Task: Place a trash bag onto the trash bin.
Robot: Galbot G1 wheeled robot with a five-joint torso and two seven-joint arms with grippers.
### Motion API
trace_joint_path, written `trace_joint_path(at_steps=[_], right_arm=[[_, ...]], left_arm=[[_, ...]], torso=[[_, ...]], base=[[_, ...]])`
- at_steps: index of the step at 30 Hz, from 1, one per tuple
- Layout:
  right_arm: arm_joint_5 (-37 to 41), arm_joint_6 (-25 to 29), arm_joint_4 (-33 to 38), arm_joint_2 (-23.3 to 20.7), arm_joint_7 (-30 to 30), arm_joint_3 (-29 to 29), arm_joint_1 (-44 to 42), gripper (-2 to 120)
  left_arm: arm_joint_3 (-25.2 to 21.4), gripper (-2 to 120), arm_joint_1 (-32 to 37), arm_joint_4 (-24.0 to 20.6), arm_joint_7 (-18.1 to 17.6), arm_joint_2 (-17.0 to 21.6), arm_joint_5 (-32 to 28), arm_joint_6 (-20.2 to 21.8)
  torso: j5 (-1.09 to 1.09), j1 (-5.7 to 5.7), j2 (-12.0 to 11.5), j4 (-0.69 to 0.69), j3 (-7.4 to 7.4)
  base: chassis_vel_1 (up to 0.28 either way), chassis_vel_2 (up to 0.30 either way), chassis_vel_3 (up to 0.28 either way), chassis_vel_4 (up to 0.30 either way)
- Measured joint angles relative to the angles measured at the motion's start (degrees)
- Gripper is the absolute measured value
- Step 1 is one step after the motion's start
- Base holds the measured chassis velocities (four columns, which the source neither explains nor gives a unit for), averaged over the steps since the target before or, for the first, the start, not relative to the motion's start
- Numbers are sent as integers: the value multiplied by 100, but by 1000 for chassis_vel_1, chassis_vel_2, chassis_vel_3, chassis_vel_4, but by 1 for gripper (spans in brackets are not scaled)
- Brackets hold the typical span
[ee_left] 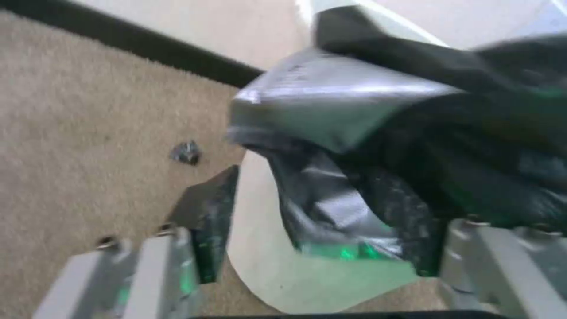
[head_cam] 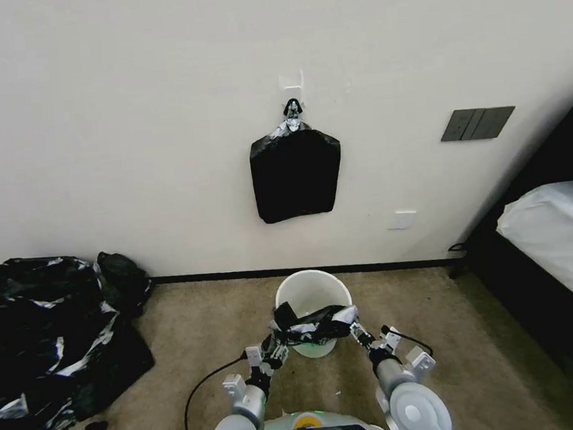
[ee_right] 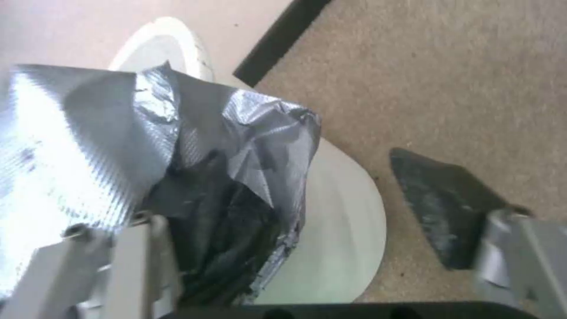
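Your left gripper [head_cam: 279,339] and right gripper [head_cam: 354,329] stand wide open — the wrinkly glossy black plastic trash bag [head_cam: 313,324] drapes across the near rim of the round white plastic trash bin [head_cam: 312,292], one finger of each hidden under the plastic.

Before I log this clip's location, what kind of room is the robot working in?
Probably a bedroom, perhaps in a hotel: a bed with white bedding stands at the right, the floor is beige carpet, and a dark switch panel sits on the plain wall.
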Motion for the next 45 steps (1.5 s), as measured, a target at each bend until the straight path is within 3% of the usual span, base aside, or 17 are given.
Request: trace_joint_path(at_steps=[3, 5, 8, 18, 27, 31, 34, 35, 39, 40, 43, 45], right_arm=[[-231, 37, 231, -78, 0, 0, -187, 91], [-251, 43, 240, -85, 0, 0, -198, 91], [-743, 164, 368, -190, -72, 11, -396, 100], [-1354, 409, 606, -307, -206, 156, -680, 100], [-1866, 577, 918, -429, -836, 435, -406, 100], [-1899, 316, 749, -699, -1272, 570, 357, 100], [-1772, -79, 411, -1269, -1916, 589, 1384, 100], [-1772, -79, 411, -1269, -1916, 589, 1384, 100], [-1536, -902, 56, -1873, -2933, 474, 2392, 100], [-1536, -902, 56, -1873, -2933, 474, 2392, 100], [-1657, -1952, -790, -2305, -4255, 169, 3304, 100], [-1759, -2140, -972, -2402, -4604, 79, 3483, 100]], left_arm=[[-92, 80, 174, -203, 39, 70, 196, -44], [-97, 80, 184, -213, 42, 74, 216, -46], [-160, 97, 333, -357, 91, 161, 517, -132], [-360, 100, 560, -633, 91, 253, 761, -234], [-597, 100, 640, -1459, 64, 332, 935, -243], [-692, 100, 482, -1758, -53, 371, 967, -181], [-1003, 100, 450, -2091, -65, 380, 1140, -69], [-1003, 100, 450, -2091, -65, 380, 1140, -69], [-1663, 100, 580, -2472, 90, 361, 1549, -47], [-1663, 100, 580, -2472, 90, 361, 1549, -47], [-2106, 100, 442, -2533, 224, 483, 1630, 35], [-2199, 100, 450, -2542, 284, 476, 1646, 42]], torso=[[0, 0, 0, 0, 0], [0, 0, 0, 0, 0], [0, 0, 0, 0, 0], [0, 0, 0, -1, 0], [0, 0, 0, -2, 0], [1, 0, 0, -3, 0], [1, 0, 0, 2, 1], [1, 0, 0, 2, 1], [2, 0, 0, 0, 0], [2, 0, 0, 0, 0], [3, 1, 0, -1, 1], [3, 1, 0, -4, 1]], base=[[0, 0, 0, 0], [0, 0, 0, 0], [0, 0, 0, 0], [0, 0, 0, 0], [0, 0, 0, 0], [0, 0, 0, 0], [0, 0, 0, 0], [0, 0, 0, 0], [0, 0, 0, 0], [0, 0, 0, 0], [0, 0, 0, 0], [0, 0, 0, 0]])
